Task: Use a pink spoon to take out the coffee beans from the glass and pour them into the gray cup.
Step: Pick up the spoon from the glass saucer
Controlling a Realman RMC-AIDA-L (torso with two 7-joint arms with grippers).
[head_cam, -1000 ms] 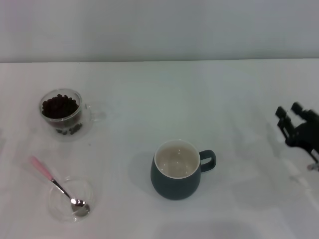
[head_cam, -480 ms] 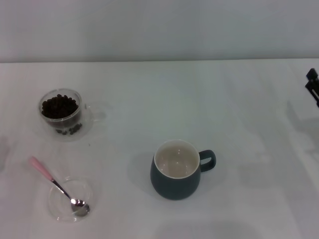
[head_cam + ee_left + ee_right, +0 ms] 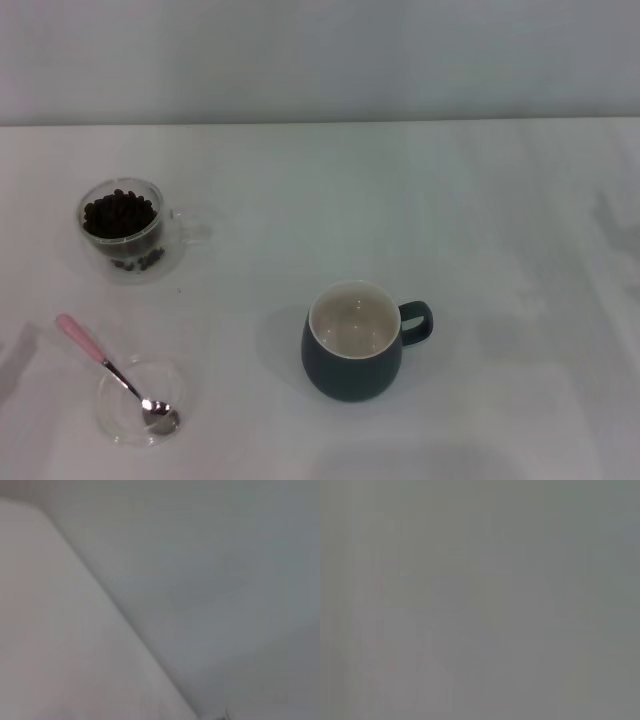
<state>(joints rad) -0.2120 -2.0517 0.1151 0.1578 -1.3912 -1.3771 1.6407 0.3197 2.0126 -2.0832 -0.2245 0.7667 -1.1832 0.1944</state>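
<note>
From my remote seat neither gripper is in sight, so I cannot tell their state; the pink spoon lies on my left, bowl in a clear saucer, handle angled away leftward, favouring the left arm.

The glass of coffee beans, the pink spoon on a saucer, and the gray cup stand apart.
</note>
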